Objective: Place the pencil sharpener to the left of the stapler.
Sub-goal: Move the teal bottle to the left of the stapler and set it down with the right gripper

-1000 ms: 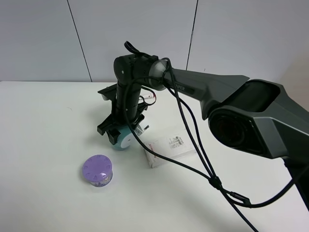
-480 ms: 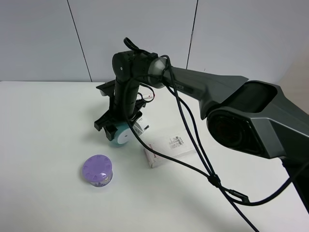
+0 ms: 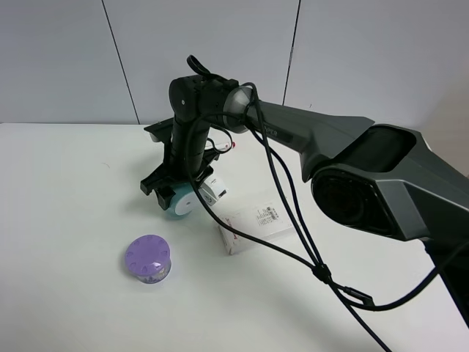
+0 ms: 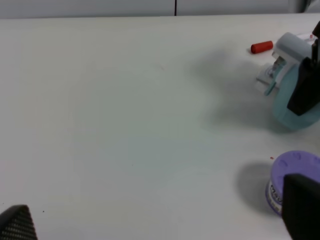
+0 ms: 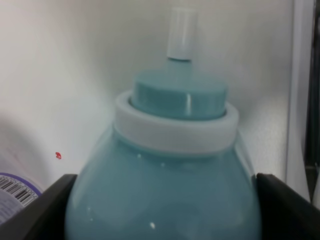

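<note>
The teal pencil sharpener [image 3: 178,202] is held low over the white table, with my right gripper [image 3: 174,192] shut on its barrel. In the right wrist view the sharpener [image 5: 170,165] fills the frame between two dark fingers [image 5: 284,207], its small white cap pointing away. The white and grey stapler [image 3: 213,188] lies just right of the sharpener, partly hidden by the arm. In the left wrist view the stapler [image 4: 290,49] sits behind the sharpener [image 4: 294,102]. My left gripper [image 4: 157,217] stands open and empty, far to the side, and is out of the high view.
A purple round lidded container [image 3: 148,258] stands in front of the sharpener. A white box with red print [image 3: 258,224] lies to the right of it. A red marker cap [image 3: 233,145] shows behind the arm. Black cables [image 3: 293,220] hang across the table's right part.
The right gripper has carried the sharpener a little to the left and toward the back, away from the white box. The other things have not moved.
</note>
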Motion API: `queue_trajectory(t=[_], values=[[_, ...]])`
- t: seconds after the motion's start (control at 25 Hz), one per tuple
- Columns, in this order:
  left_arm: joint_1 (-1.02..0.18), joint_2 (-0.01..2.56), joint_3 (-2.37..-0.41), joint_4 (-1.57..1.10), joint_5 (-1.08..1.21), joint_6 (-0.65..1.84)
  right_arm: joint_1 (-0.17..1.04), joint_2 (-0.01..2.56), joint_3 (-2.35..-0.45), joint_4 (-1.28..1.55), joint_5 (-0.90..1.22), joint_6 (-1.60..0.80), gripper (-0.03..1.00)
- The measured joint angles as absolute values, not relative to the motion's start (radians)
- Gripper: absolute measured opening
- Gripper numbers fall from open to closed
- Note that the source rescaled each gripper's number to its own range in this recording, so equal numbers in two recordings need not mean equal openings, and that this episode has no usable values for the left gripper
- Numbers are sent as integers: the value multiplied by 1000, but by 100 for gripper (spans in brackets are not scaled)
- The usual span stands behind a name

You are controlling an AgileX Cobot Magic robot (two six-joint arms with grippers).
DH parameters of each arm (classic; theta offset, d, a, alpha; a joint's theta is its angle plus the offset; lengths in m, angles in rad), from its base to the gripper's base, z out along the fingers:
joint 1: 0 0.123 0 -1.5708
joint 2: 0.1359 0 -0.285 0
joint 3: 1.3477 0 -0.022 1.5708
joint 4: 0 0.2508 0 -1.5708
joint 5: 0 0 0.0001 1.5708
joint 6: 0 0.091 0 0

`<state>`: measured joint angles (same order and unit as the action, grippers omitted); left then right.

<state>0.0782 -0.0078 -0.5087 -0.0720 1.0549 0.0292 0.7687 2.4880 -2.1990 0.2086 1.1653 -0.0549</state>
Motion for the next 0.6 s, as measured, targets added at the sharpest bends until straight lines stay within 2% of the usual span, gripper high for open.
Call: queue_trajectory(t=[0.6], values=[[78,-8,-509,-72,1055,29,769,2509,-2200,208,1219,-38,0]])
